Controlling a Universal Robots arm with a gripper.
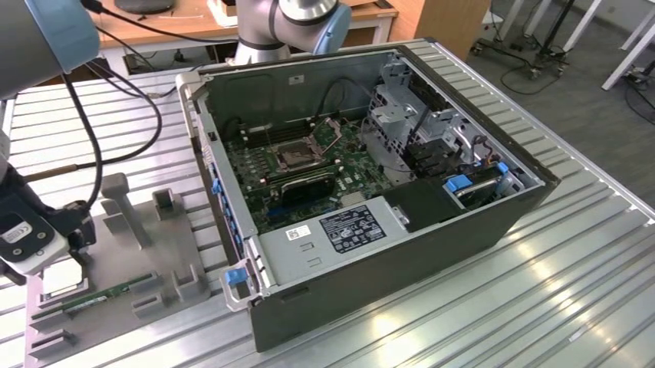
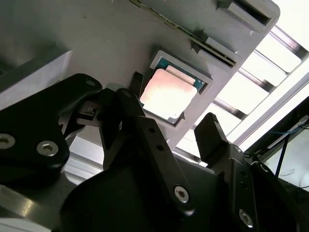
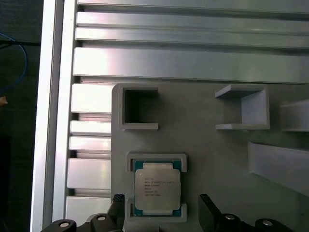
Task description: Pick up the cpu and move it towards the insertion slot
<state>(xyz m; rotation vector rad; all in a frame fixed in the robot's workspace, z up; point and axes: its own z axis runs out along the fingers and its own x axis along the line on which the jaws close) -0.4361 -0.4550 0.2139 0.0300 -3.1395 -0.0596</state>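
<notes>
The cpu is a small square chip with a silver top. It lies flat in a shallow framed pocket of the grey fixture plate. My gripper hangs just above it, open. One dark finger is on one side of the pocket and the other finger is on the opposite side, both apart from the chip. The second wrist view shows the cpu between the same fingers. In the exterior view the gripper is at the far left, over the cpu. The insertion slot sits on the motherboard inside the open computer case.
A green memory stick lies on the fixture plate near the cpu, among upright grey blocks. The case's walls rise around the motherboard, with a drive cage and a power supply close to the slot. Black cables cross the ribbed metal table.
</notes>
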